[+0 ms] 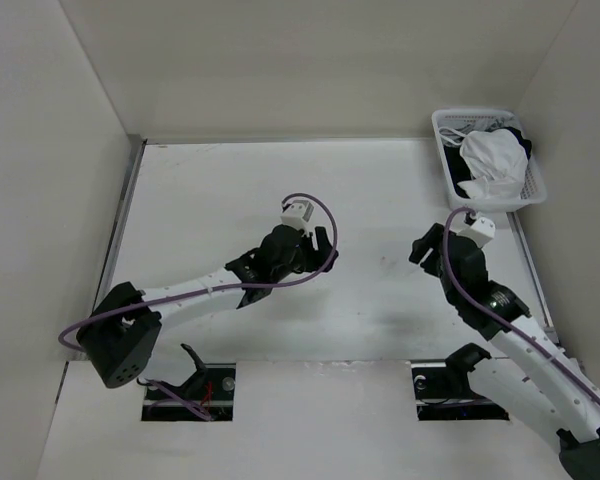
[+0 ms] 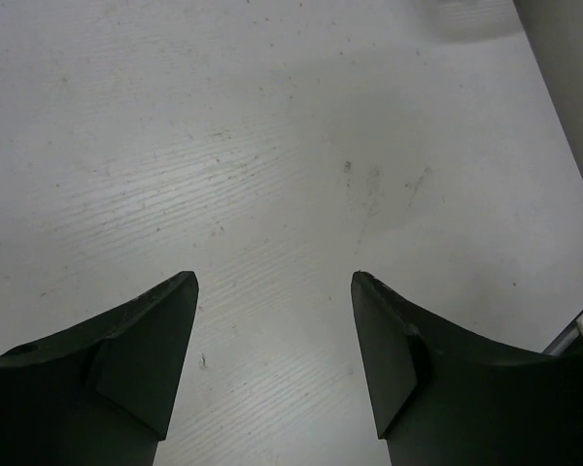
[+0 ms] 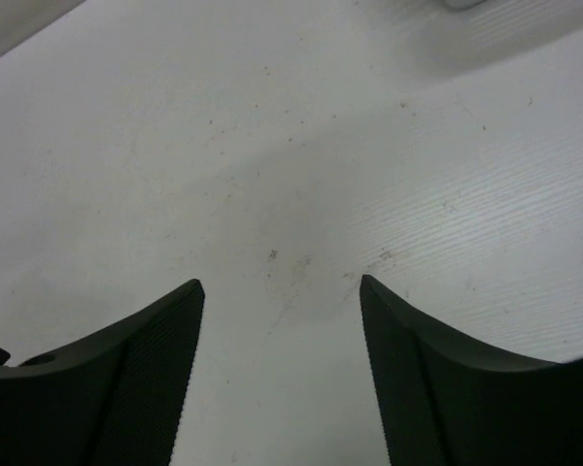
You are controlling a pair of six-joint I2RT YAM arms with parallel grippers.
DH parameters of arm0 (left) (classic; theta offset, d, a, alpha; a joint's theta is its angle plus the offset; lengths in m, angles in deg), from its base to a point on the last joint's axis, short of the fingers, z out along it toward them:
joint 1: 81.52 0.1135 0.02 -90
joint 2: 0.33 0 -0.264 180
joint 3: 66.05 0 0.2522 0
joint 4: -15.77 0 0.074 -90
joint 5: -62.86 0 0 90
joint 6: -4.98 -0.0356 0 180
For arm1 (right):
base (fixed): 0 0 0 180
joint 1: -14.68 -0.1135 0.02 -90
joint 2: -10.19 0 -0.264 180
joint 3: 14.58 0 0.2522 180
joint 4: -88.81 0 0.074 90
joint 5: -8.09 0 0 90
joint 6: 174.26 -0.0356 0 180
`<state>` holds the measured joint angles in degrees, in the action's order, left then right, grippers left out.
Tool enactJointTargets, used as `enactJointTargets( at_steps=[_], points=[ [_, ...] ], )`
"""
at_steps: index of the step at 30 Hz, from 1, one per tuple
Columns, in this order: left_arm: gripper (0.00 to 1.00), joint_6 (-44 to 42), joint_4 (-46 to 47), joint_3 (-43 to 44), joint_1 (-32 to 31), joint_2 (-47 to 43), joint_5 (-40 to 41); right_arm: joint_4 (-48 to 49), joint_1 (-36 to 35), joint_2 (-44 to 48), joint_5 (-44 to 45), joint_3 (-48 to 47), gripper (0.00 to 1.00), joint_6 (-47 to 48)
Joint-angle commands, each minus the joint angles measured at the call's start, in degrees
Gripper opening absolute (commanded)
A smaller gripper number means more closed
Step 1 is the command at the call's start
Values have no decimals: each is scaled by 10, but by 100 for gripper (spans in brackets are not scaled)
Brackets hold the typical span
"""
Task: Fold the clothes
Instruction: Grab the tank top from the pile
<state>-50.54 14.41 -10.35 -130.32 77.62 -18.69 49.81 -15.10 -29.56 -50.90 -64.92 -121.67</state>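
While white top [image 1: 492, 165] lies bunched in basket [image 1: 446, 165] at far right corner, over black clothes [image 1: 473, 187], my left gripper [image 1: 325, 250] and right gripper [image 1: 423, 250] hang above table [image 1: 230, 180], jaws wide, nothing held. Right gripper nearer; top is beyond it, slightly right. Long axis unclear, too crumpled.

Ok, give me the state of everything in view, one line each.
White top: crumpled, unfolded, in the basket.
Basket: upright, far right on the table, holding clothes.
Black garments: partly covered by the white top.
Left fingers: open, empty, above the table.
Right fingers: open, empty, above the table.
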Motion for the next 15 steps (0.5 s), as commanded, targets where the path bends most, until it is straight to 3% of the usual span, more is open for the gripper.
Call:
enactJointTargets(
  at_steps=[1,6,8,12,15],
  points=[
    [64,2,53,0,4,4,-30,55,18,0,0,0,66,16],
    [60,1,124,-42,3,9,-34,100,61,-43,-34,-14,22,22],
    [53,-2,146,-52,2,12,-34,120,92,-75,-42,-29,11,25],
    [14,-8,156,-61,1,15,-34,189,220,-203,-57,-96,7,58],
    [10,-7,162,-69,8,11,-28,251,314,-323,-76,-159,10,67]
  ],
)
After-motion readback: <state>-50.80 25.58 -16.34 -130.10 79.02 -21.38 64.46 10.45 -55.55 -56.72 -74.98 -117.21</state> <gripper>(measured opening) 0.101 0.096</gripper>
